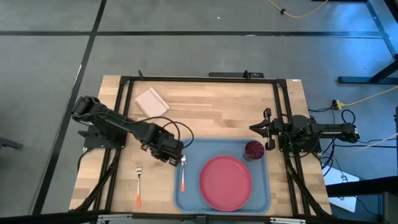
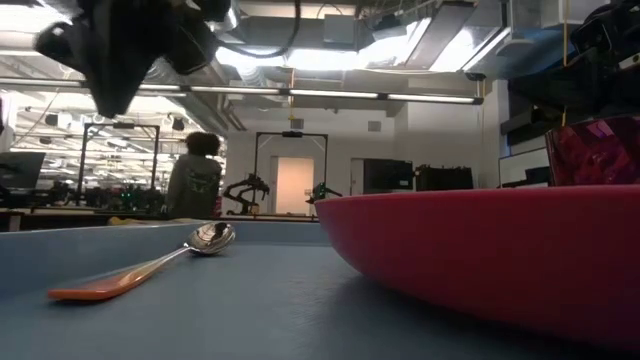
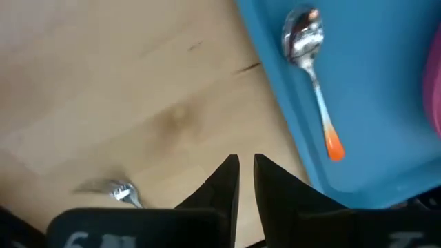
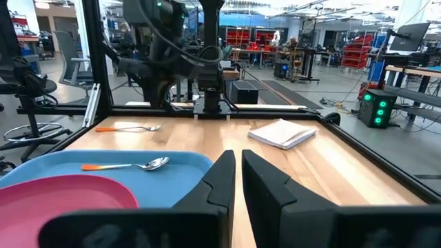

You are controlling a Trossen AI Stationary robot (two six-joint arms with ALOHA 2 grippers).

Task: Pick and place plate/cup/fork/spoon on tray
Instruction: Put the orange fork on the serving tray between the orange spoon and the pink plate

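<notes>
I see no words or labels that I can read on any of the things.

The blue tray point(image 1: 186, 200) lies at the near edge of the bench point(image 1: 211, 99), a bit toward its right side. The pink plate point(image 1: 226, 183) sits flat in the middle of the tray. The little dark red cup point(image 1: 254, 150) stands in the tray's far right corner, just beside the plate.

The spoon point(image 1: 183, 173) lies in the tray along its left rim. Its long side runs from far to near. Its shiny bowl points to the far edge, and its orange handle points to the near edge.

The fork point(image 1: 138, 183) is not in the tray. It lies on the bench wood, left of the tray. It runs the same way as the spoon, with its tines toward the far edge.

My left gripper point(image 1: 176, 156) hangs over the bench wood just left of the tray, near the spoon bowl. Its fingers point(image 3: 222, 189) are almost closed and hold nothing.

My right gripper point(image 1: 255, 129) waits at the right edge of the bench. Its fingers are nearly together and hold nothing.

A white pad point(image 1: 152, 102) lies near the far left corner.
</notes>
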